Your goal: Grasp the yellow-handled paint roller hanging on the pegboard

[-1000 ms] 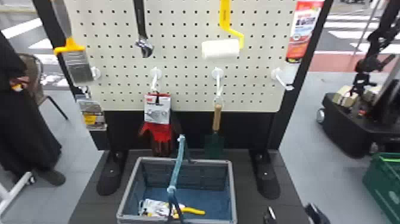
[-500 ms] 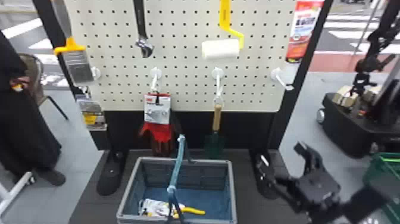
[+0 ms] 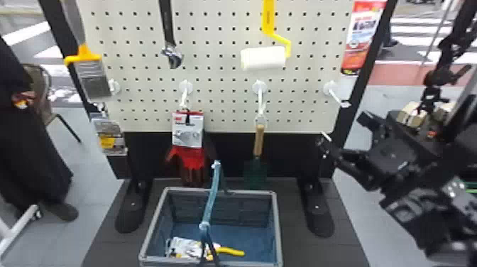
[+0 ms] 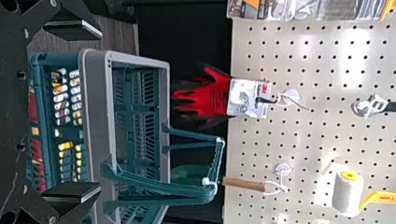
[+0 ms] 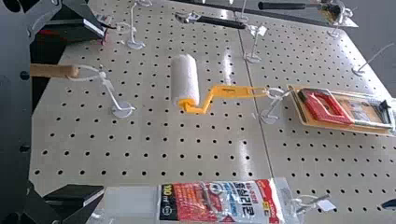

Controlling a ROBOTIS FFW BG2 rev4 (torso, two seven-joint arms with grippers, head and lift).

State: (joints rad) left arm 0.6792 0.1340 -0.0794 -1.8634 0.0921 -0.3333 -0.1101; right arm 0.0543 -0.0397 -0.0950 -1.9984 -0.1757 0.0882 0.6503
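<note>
One paint roller point(image 3: 263, 58): stubby white cylinder

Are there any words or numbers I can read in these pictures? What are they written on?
No text reads clearly enough to quote.
Card on the red gloves: print too blurred.
Red and white packet at the pegboard edge: print too blurred.
Packet in the basket: too small.
</note>
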